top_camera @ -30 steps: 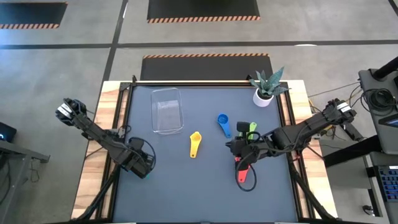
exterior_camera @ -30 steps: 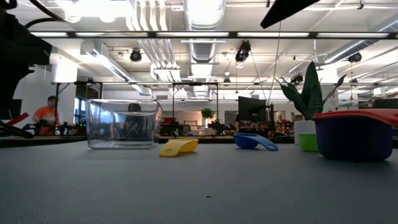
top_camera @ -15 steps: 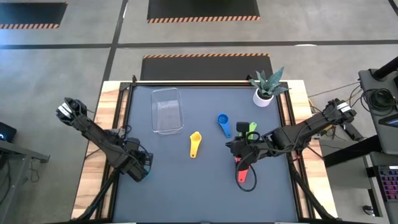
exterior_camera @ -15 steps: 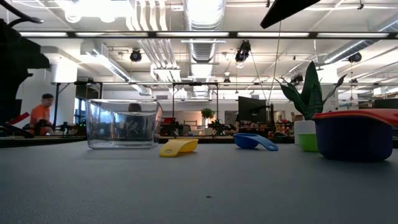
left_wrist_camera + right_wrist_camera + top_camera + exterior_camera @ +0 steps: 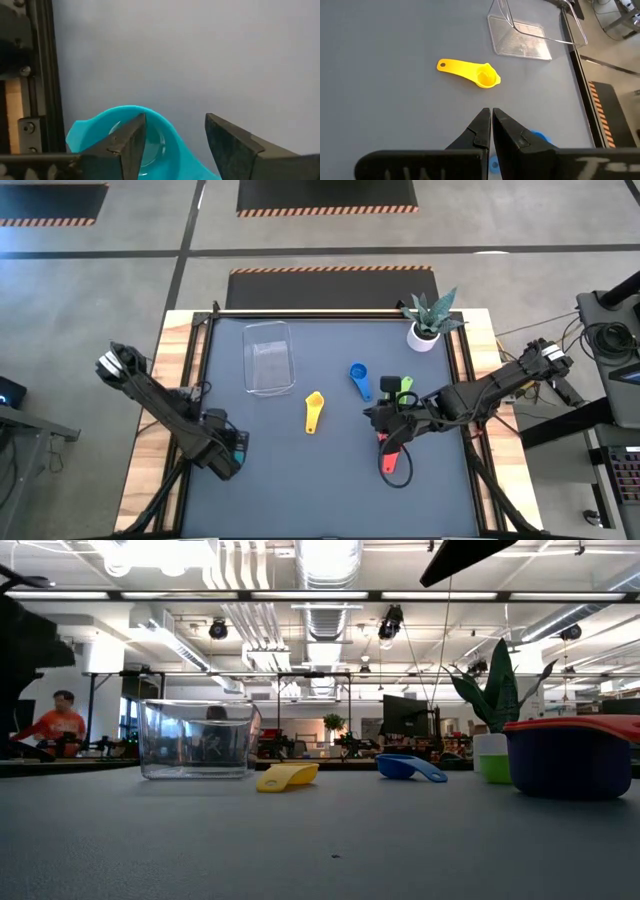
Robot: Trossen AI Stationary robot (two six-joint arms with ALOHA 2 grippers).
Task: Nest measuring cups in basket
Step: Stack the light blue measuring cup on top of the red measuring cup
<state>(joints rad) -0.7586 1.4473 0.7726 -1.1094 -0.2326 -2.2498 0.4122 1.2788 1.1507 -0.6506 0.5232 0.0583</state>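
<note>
Near the table's front-left edge, left gripper [image 5: 175, 137] is coming down to the teal measuring cup [image 5: 107, 125], jaws wide; right gripper [image 5: 491, 127] shut, empty.

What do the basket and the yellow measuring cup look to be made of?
The basket looks like clear hard plastic, glossy: the room behind shows through its walls, and its rim catches light. The yellow measuring cup looks like opaque moulded plastic with a smooth, slightly shiny finish: one even colour, with a hole at the handle end. Neither can be confirmed by look alone.
</note>
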